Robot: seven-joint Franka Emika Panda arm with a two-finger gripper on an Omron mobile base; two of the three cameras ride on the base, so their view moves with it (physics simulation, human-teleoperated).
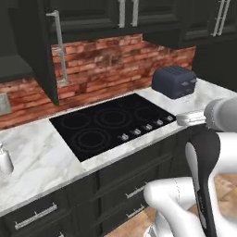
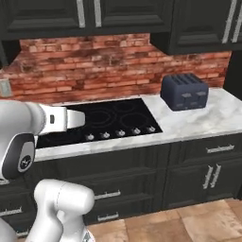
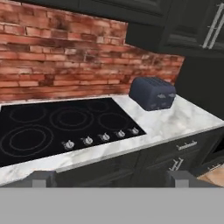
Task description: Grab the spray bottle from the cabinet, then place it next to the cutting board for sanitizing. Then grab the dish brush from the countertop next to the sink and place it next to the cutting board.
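My gripper point(image 3: 111, 179) is open, its two dark fingertips point(image 3: 41, 177) wide apart with nothing between them. It hovers short of the front edge of the white marble countertop point(image 1: 37, 157), facing the cooktop. The white hand point(image 2: 66, 118) reaches out level from the arm. The black cabinet point(image 1: 14, 69) at the upper left stands with its door point(image 1: 44, 51) swung open, long silver handle point(image 1: 59, 46) showing, and its dark shelf looks bare. A small white bottle point(image 1: 4, 159) stands on the countertop at the left frame edge; I cannot tell whether it is the spray bottle. The cutting board, dish brush and sink are out of view.
A black glass cooktop point(image 1: 109, 122) with a row of knobs lies in the countertop. A dark blue toaster point(image 1: 173, 81) sits to its right against the brick wall. Closed black upper cupboards hang above, black drawers point(image 2: 208, 151) run below. A wall outlet point(image 1: 3, 104) is at the left.
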